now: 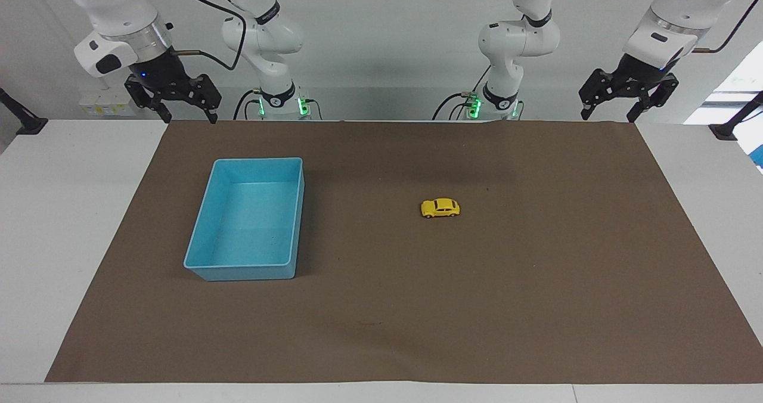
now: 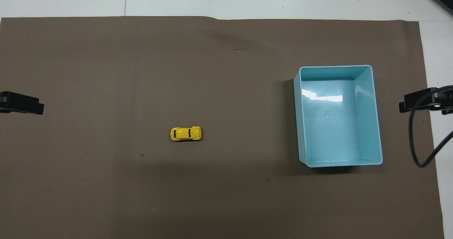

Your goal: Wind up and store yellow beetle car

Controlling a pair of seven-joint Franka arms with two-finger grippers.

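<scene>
Yellow beetle car [image 1: 440,208] on the brown mat [image 1: 536,307], well apart from the blue bin [image 1: 205,215]. Left gripper [image 1: 613,115] and right gripper [image 1: 188,118], both spread and empty, wait above the mat's left and right sides.

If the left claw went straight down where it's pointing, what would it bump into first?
Probably the brown mat's left side or the bare table; depth is unclear. The left gripper, open, points down there, not at the yellow beetle car.
</scene>
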